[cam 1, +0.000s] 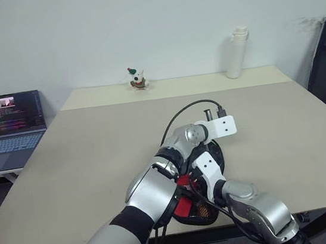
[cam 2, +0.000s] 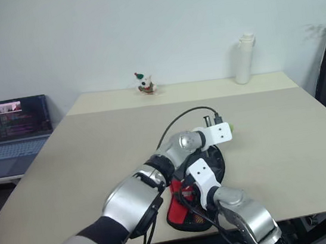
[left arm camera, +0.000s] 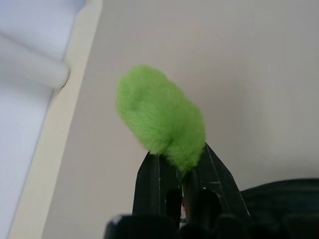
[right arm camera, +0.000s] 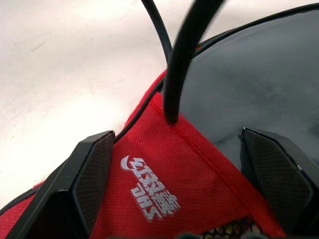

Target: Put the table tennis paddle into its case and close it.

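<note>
Where the two arms cross near the tabletop's [cam 1: 93, 143] front edge, we list these items.

Item one: the case [cam 2: 187, 212], a paddle-shaped pouch lying flat at about six o'clock on the tabletop, mostly hidden under the arms. Its red logo end points toward six o'clock, its black round part toward twelve, so we judge the long axis to run roughly six to twelve, tilted slightly toward one.

Item two: the right claw [right arm camera: 184, 184], jaws spread wide and holding nothing, one finger on each side of the red end; we judge it is placed to steady the pouch.

Item three: the left claw [left arm camera: 182, 174], pinched tight on a fuzzy green tuft [left arm camera: 159, 114] beyond the black part. We take the tuft for a separate soft item, not part of the pouch.

Item four: the table tennis paddle; we cannot tell whether it is inside.

Item five, at twelve o'clock: a white bottle [cam 1: 237, 52] and a small figurine [cam 1: 138, 78].
</note>
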